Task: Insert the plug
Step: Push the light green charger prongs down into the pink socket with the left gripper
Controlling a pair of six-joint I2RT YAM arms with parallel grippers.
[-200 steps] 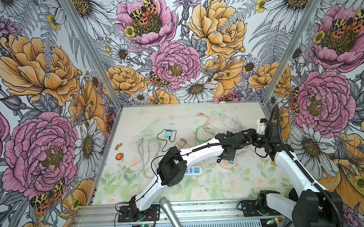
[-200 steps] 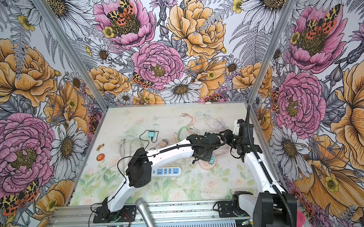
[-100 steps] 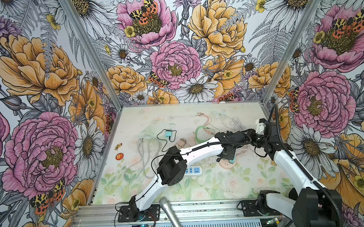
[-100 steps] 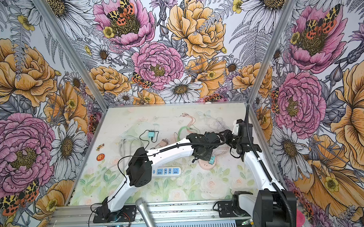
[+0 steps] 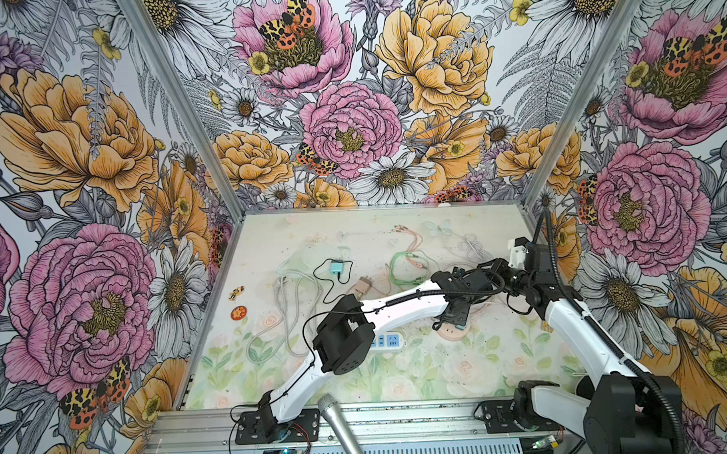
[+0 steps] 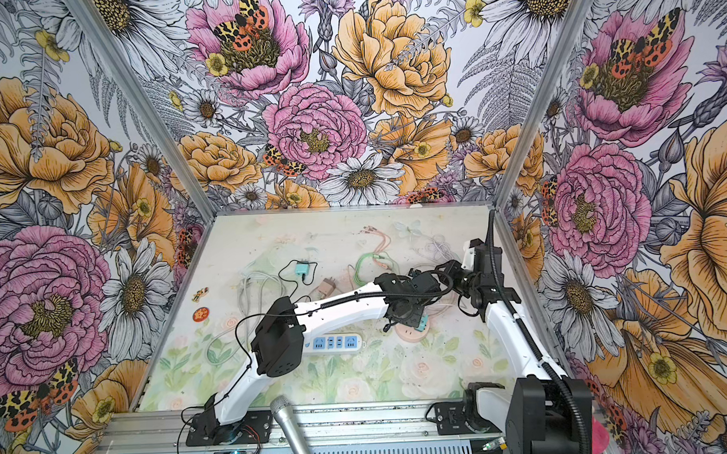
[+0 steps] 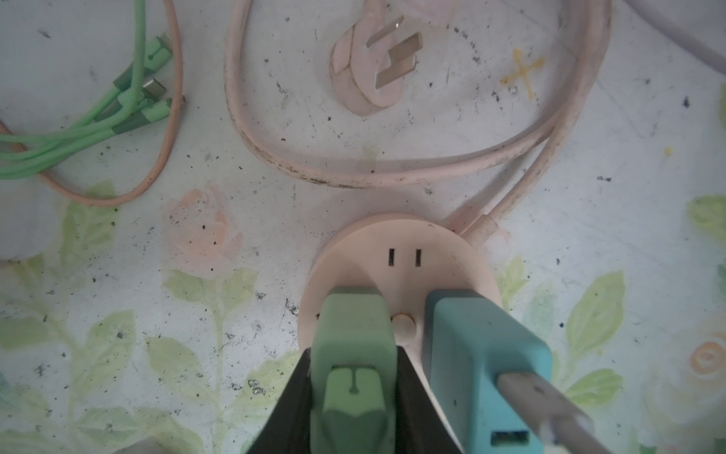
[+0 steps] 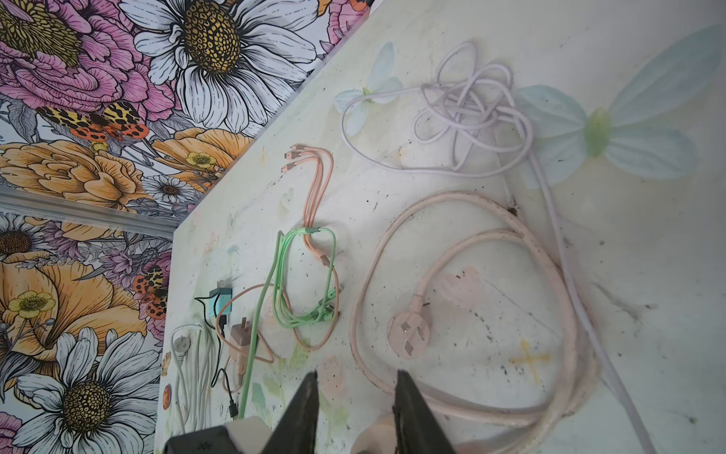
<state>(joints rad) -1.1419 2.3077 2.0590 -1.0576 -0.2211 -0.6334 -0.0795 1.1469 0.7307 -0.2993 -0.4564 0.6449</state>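
Basically near the end. Left to right across the desk (image 5: 463, 378) in a top view:

- The white power strip (image 5: 388, 340) lies at about 6 o'clock of centre with nothing plugged into what shows of it. My read is that it is not the target.
- The round pink socket hub (image 5: 449, 336) lies at about 4 o'clock of centre.
- The left pincer (image 7: 355, 373) is clamped on the green plug (image 7: 353, 326), one jaw on each flank. In the left wrist view the plug stands upright with its base down on the hub face. The pins are hidden, so I judge it seated or all but seated, but full depth cannot be confirmed.
- The teal adapter (image 7: 483, 346) is already in the hub, just beside the green plug at roughly 3 o'clock, with a grey cable (image 7: 550, 414) in its port.
- One two-slot outlet (image 7: 404, 257) on the hub is free.
- The right pincer (image 8: 356, 375) hangs at about 1 o'clock of the hub over the pink cord (image 7: 353, 179) — jaws apart, nothing between them.

What is left, in my judgement: a final press if needed, then release and back off.

Versus a second ago, the left arm holds the same pose over the hub with the same grip. The right arm has barely shifted, if at all, and nothing on the desk has moved.
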